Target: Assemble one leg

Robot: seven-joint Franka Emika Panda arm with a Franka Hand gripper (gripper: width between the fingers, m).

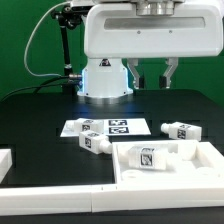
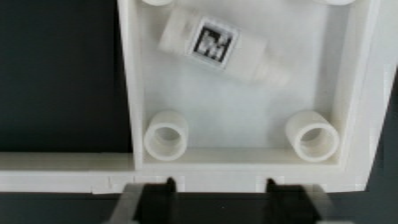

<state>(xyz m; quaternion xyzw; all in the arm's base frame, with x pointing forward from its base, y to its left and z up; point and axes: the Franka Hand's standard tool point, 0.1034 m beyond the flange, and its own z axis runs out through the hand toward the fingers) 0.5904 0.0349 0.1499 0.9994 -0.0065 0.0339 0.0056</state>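
Observation:
One leg (image 1: 150, 157), a chunky white peg with a black-and-white tag, lies on its side inside the large white rimmed panel (image 1: 200, 160). In the wrist view the leg (image 2: 214, 45) lies tilted at the far end of the panel (image 2: 134, 100), beyond two round sockets (image 2: 166, 135). My gripper (image 1: 153, 74) hangs open and empty above the panel's front edge, touching nothing. In the wrist view my gripper (image 2: 222, 205) shows two dark fingers (image 2: 151, 200) spread apart over the panel's rim.
Three more legs lie loose, one on the marker board, one (image 1: 94, 141) in front of it and one (image 1: 183, 129) to the exterior view's right. A white frame (image 1: 60, 195) runs along the table's front.

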